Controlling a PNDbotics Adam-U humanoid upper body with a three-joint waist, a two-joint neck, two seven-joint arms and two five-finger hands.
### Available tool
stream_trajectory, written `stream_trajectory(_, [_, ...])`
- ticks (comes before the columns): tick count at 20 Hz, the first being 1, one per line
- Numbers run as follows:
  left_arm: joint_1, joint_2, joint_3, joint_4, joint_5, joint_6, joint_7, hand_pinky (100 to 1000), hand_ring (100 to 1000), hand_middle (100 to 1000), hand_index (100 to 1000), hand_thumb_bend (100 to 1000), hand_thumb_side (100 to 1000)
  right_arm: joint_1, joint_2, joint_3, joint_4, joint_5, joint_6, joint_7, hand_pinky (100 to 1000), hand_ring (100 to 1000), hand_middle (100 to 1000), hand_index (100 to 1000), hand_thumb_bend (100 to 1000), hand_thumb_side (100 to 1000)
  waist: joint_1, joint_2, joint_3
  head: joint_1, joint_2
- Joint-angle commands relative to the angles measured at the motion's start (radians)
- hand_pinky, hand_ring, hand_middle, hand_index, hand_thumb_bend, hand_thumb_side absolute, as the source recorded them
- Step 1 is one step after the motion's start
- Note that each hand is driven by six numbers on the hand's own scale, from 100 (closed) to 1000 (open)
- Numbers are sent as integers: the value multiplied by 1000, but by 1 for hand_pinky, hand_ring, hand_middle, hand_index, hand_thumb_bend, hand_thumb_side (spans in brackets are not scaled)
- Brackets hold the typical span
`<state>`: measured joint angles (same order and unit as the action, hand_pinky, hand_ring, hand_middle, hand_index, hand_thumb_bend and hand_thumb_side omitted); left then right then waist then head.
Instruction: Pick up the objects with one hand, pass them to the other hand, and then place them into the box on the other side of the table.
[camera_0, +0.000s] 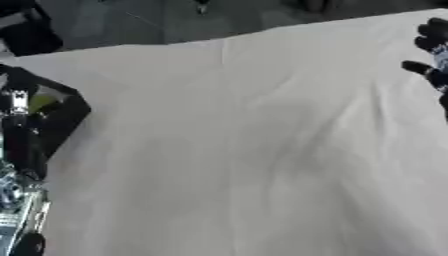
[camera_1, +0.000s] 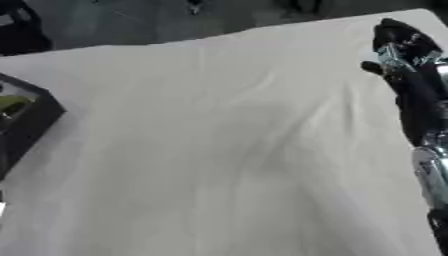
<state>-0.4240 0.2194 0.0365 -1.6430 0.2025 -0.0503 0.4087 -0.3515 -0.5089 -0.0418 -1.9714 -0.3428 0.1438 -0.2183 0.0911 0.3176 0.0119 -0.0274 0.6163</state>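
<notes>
A black box (camera_0: 68, 114) sits at the table's left edge, and something yellow-green (camera_0: 44, 100) lies inside it. My left arm (camera_0: 16, 192) rises from the lower left corner and reaches into the box. The left hand (camera_0: 17, 131) shows there only as a dark shape beside a small white piece, so its hold is unclear. My right hand (camera_1: 401, 46) hovers over the far right of the table. It is open, its fingers point away from me, its thumb sticks out to the left, and nothing is in it.
A creased white cloth (camera_0: 245, 150) covers the table. Beyond the table's far edge lies dark floor (camera_0: 131, 22), with a black shape (camera_0: 31, 35) at the upper left. The right forearm (camera_1: 429, 165) runs down the right edge.
</notes>
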Motion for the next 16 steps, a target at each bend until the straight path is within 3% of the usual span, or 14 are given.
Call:
stream_trajectory(1, [-6,18,11,-20,-4,-2,3,728,932,834,839,540,693,-9,-12,-6,-14,-1,0,-7,793,940,855,846,246,442,-14,-2,9,17,-7])
stream_trajectory(8, [10,11,6,-16,-13,1,-7,729,929,827,837,546,696,7,8,-13,-10,-10,-4,-18,792,948,867,849,239,449,-70,-15,16,11,24])
stream_trajectory(16, [43,69,6,-13,-14,2,-14,730,929,828,837,544,697,47,44,-12,-2,-23,0,-20,790,946,864,847,238,455,-139,-45,14,-6,69])
